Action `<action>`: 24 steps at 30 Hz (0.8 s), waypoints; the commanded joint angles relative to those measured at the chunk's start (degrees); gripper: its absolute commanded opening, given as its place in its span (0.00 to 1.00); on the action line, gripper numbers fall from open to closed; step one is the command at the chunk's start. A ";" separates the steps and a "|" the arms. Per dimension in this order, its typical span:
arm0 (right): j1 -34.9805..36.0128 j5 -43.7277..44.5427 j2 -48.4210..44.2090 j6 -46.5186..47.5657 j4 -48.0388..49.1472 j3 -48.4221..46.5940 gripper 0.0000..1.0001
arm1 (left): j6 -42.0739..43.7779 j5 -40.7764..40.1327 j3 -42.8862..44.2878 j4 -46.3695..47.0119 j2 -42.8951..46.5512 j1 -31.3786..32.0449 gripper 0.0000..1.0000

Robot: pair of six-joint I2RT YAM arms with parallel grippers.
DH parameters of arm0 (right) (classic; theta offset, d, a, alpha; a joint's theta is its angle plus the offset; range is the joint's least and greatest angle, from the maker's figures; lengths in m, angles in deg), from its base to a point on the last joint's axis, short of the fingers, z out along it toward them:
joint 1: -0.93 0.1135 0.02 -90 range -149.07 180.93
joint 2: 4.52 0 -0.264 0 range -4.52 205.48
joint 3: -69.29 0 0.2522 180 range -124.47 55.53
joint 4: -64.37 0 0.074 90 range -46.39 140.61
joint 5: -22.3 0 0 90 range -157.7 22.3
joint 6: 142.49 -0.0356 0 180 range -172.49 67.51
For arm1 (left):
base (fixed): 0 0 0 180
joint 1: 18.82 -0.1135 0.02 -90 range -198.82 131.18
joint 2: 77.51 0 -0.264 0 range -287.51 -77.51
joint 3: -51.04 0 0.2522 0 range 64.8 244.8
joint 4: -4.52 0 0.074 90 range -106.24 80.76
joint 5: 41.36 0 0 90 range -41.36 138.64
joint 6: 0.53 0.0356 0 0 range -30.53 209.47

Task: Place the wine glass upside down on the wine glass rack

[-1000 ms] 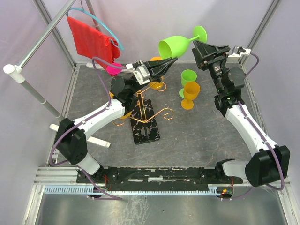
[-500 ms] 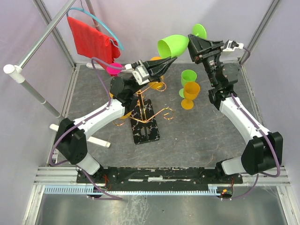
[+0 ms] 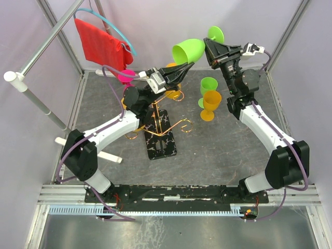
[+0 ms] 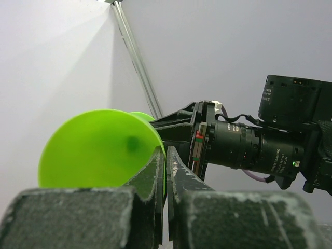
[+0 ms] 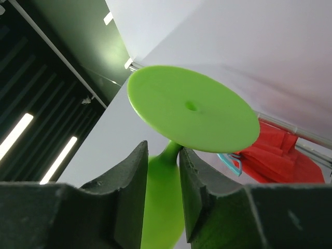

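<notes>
The lime-green wine glass (image 3: 188, 50) hangs in the air at the back, lying almost sideways with its foot (image 3: 216, 34) to the right. My left gripper (image 3: 185, 66) is shut on the thin rim of its bowl (image 4: 98, 150), the fingers (image 4: 155, 171) pinched together on it. My right gripper (image 3: 208, 45) straddles the stem (image 5: 172, 150) just under the foot (image 5: 192, 106). Its jaws are narrow but still open: the right finger touches the stem and a gap shows on the left. The wine glass rack (image 3: 167, 126), gold wire on a black marbled base (image 3: 162, 139), stands below the left arm.
A green glass (image 3: 208, 84) and an orange glass (image 3: 211, 104) stand upright right of the rack. A pink glass (image 3: 126, 76) sits at the back left and an orange one (image 3: 174, 93) by the rack's top. A red cloth (image 3: 101, 44) hangs at the back left.
My right gripper has moved left onto the glass's stem and its jaws have narrowed round it. The glass has shifted slightly left and up. The left grip is unchanged.
</notes>
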State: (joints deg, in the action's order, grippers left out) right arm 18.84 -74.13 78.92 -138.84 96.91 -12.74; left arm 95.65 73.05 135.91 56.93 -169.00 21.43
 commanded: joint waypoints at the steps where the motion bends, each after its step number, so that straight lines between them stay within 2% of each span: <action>1: 0.95 -1.12 0.32 -0.41 4.04 -3.13 0.34 | -0.65 -0.51 -0.09 4.49 0.01 0.27 0.03; 7: 1.01 -0.64 0.67 0.37 4.16 -3.57 0.19 | -0.99 0.09 -0.81 4.65 0.06 0.43 0.05; 11: 0.99 -0.05 0.54 2.26 3.10 -4.24 0.10 | -0.99 0.49 -2.30 3.99 0.79 0.44 0.16; 16: 0.98 0.76 -0.09 8.01 -0.64 -6.42 0.02 | -0.22 0.73 -5.69 0.66 3.72 0.45 0.58; 17: 0.98 0.95 -0.42 9.62 -1.70 -7.02 0.01 | 0.13 0.74 -6.32 -0.25 4.52 0.46 0.71; 18: 0.92 1.17 -0.57 11.34 -2.93 -7.58 0.01 | 0.61 0.92 -6.65 -1.45 5.16 0.36 0.90; 19: 0.86 1.50 -0.86 13.15 -4.02 -8.11 0.00 | 1.19 1.17 -6.53 -3.16 5.91 0.41 0.99; 24: 0.10 3.10 -2.17 20.79 -8.33 -9.98 0.00 | 3.40 1.86 -4.28 -13.27 8.48 0.36 0.99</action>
State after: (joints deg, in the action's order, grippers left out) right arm 19.54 -72.76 79.29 -126.79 91.58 -18.99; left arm 96.06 74.14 129.14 49.78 -164.84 21.71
